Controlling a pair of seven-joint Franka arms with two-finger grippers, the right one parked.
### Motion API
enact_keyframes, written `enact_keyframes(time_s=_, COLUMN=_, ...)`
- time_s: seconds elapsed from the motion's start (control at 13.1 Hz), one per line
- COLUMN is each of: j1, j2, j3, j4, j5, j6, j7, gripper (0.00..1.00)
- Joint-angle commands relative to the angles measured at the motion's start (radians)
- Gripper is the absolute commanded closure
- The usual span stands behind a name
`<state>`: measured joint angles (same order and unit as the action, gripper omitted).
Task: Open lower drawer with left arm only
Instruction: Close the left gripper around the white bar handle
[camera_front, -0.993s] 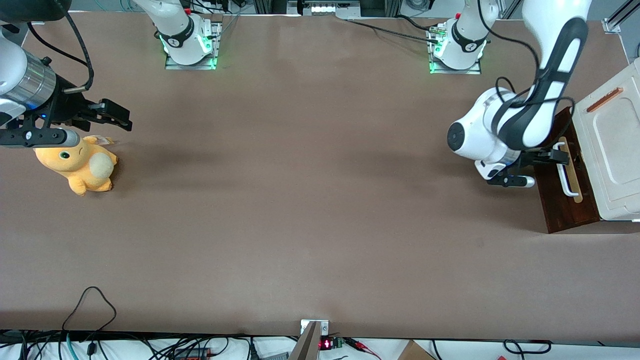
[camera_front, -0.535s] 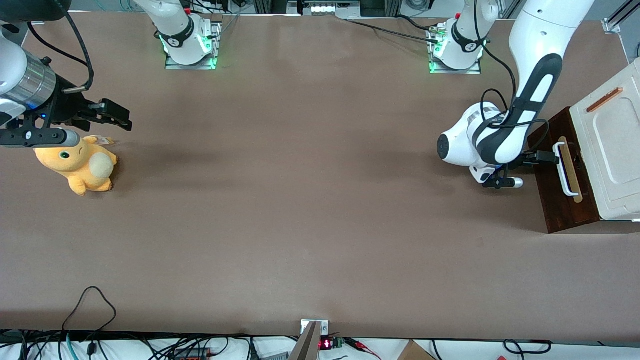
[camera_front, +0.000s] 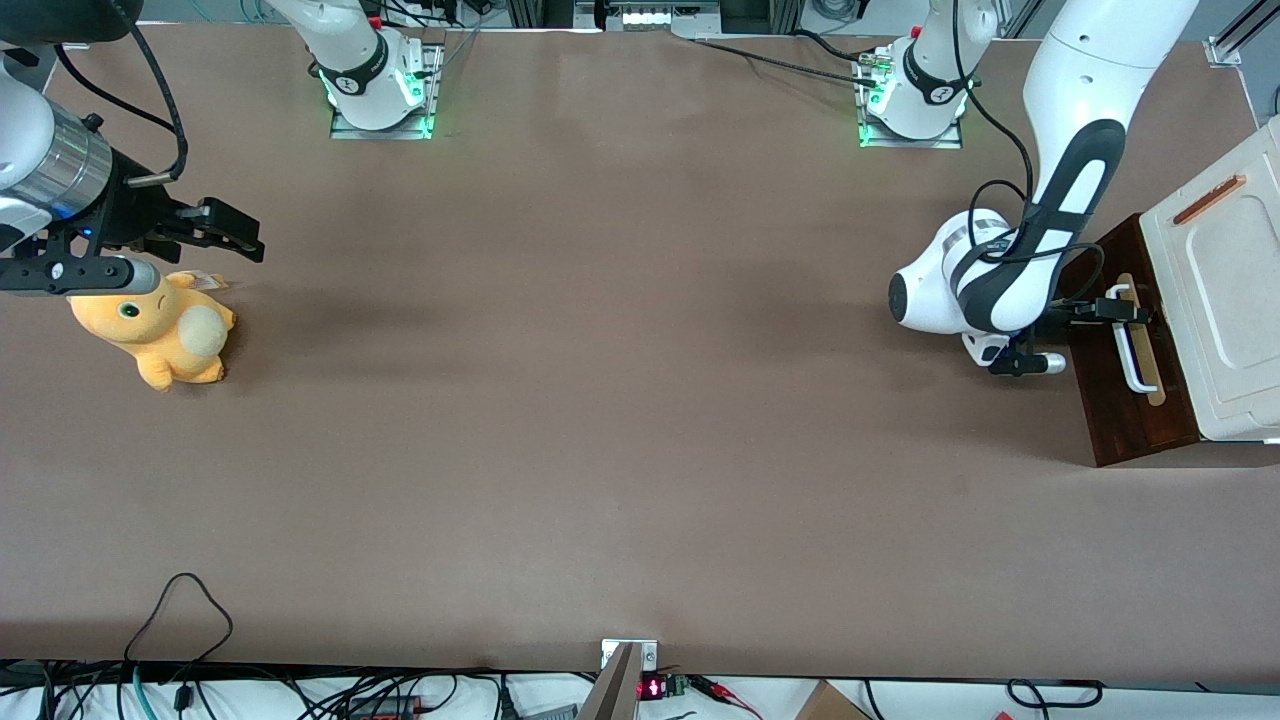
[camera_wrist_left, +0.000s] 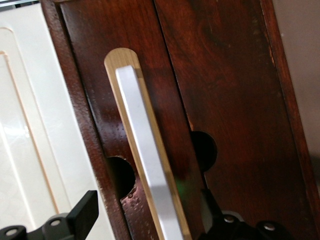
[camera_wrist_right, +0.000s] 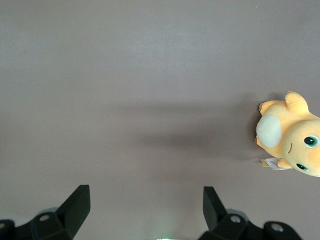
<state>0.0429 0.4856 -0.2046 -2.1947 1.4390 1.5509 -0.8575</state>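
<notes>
A yellow plush (camera_front: 160, 330) lies toward the parked arm's end of the table (camera_front: 600, 400); the drawer (camera_front: 1125, 390) sits at the working arm's end, under a cream panel (camera_front: 1215, 270), apparently still closed. The gripper (camera_front: 1128, 308) is at the white handle (camera_wrist_left: 145, 150), fingers (camera_wrist_left: 82, 212) spread to either side of it and not yet clamped. Risk: closing off-centre near the handle's end may let the fingers slip off or skew the drawer when pulled.
</notes>
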Motion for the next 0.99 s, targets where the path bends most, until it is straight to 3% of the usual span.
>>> enact_keyframes(time_s=0.0, j1=-0.009, j2=0.021, j3=0.01, j4=-0.002, j5=0.043, j6=-0.012, j7=-0.038, gripper=0.15)
enact_keyframes(time_s=0.31, j1=-0.009, j2=0.027, j3=0.017, j4=-0.002, j5=0.064, j6=-0.011, j7=-0.04, gripper=0.4)
enact_keyframes(time_s=0.92, j1=-0.009, j2=0.031, j3=0.03, j4=0.001, j5=0.075, j6=-0.008, j7=-0.049, gripper=0.49)
